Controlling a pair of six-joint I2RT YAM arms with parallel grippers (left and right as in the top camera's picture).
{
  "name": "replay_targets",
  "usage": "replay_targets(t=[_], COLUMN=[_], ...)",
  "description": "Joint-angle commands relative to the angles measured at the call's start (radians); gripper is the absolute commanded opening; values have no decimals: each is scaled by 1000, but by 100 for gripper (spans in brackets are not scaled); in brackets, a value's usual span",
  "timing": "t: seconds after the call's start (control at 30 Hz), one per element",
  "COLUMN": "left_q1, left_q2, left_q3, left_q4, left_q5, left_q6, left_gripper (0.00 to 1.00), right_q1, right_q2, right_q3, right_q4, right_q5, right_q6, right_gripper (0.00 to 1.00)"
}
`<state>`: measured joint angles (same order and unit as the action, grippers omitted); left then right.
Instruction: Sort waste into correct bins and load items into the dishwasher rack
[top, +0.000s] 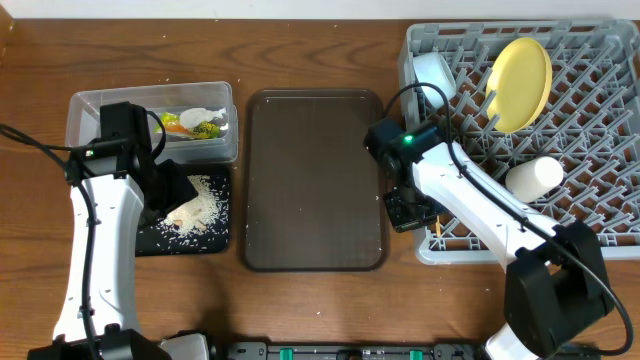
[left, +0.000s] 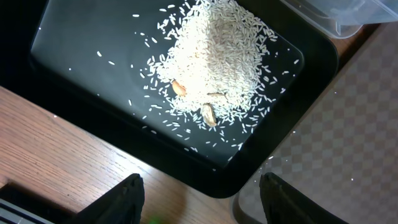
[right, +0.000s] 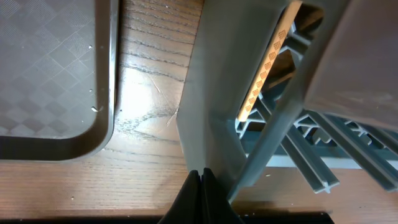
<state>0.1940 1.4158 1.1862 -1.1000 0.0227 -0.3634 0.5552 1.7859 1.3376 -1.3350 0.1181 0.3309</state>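
Note:
A pile of white rice (top: 200, 210) lies in the black tray (top: 150, 240); in the left wrist view the rice (left: 214, 56) holds a few tan bits. My left gripper (left: 208, 202) is open and empty above the tray's near corner (left: 81, 68). The snack wrapper (top: 205, 128) lies in the clear tub (top: 90, 110). The grey rack (top: 600, 200) holds the yellow plate (top: 520, 85), a white bowl (top: 435, 72) and the pale cup (top: 533, 177). My right gripper (right: 200, 174) is shut, empty, at the rack's front left wall (right: 217, 93). A chopstick (right: 267, 62) lies inside.
The large brown serving tray (top: 315, 180) lies between the bins and the rack, with a few crumbs on it. Its corner shows in the left wrist view (left: 348, 143) and in the right wrist view (right: 50, 62). Bare wooden table surrounds everything.

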Motion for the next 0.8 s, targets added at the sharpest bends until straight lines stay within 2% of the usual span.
replay_targets(t=[0.0, 0.1, 0.2, 0.3, 0.5, 0.63, 0.77], left_q1=[4, 4, 4, 4, -42, -129, -235], left_q2=[-5, -5, -5, -5, -5, -5, -2], left_q3=[11, 11, 11, 11, 11, 11, 11], left_q4=[-6, -6, -6, -5, 25, 84, 114], left_q5=[-5, -5, -5, -5, -5, -5, -5], left_q6=[-5, -5, -5, -5, -4, 57, 109], left_gripper=[63, 63, 70, 70, 71, 72, 77], right_q1=[14, 15, 8, -25, -182, -314, -439], right_q2=[-36, -84, -164, -261, -414, -432, -411], right_q3=[-8, -8, -8, -8, -8, -8, -8], right_q4=[-2, 43, 133, 229, 367, 393, 380], right_q5=[45, 8, -28, -48, -49, -123, -203], right_q6=[35, 30, 28, 28, 23, -60, -143], right_gripper=[1, 1, 1, 3, 45, 52, 64])
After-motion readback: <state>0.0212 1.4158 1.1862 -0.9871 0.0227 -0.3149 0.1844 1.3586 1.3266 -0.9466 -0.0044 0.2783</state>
